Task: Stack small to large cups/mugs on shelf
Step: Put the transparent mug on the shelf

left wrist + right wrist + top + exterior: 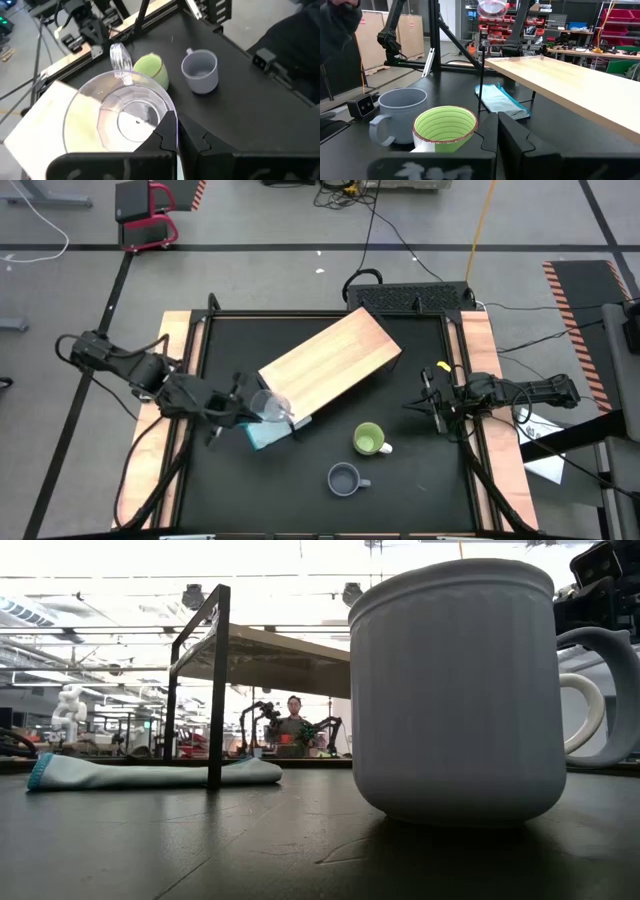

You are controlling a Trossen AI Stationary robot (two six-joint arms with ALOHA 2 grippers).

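Note:
The small clear glass cup [120, 117] is lifted over the shelf's near left corner, with my left gripper [180, 136] shut on it. From above, cup [272, 407] and left gripper [243, 409] hang above a teal cloth [266, 436]. The shelf [332, 364], a long light-wood board on a black frame, lies aslant mid-table. The light-green mug [369, 440] and the grey-blue mug [345, 478] stand upright on the black table, handles toward the right. My right gripper [420, 404] waits shut at the right edge, pointing level at the mugs. My left gripper has the glass cup by its rim [165, 111], on the side opposite the handle [120, 56], with the thin wall between the two fingers. The fingers slant downward from the table's left. The cup is lifted clear and tilted, its mouth turned back toward the wrist.
The teal cloth [501, 100] lies on the table under the shelf's near left end, beside a black frame leg [216, 680]. A black frame [205, 330] edges the mat, with wooden strips outside it. A person [292, 728] stands far back in the room.

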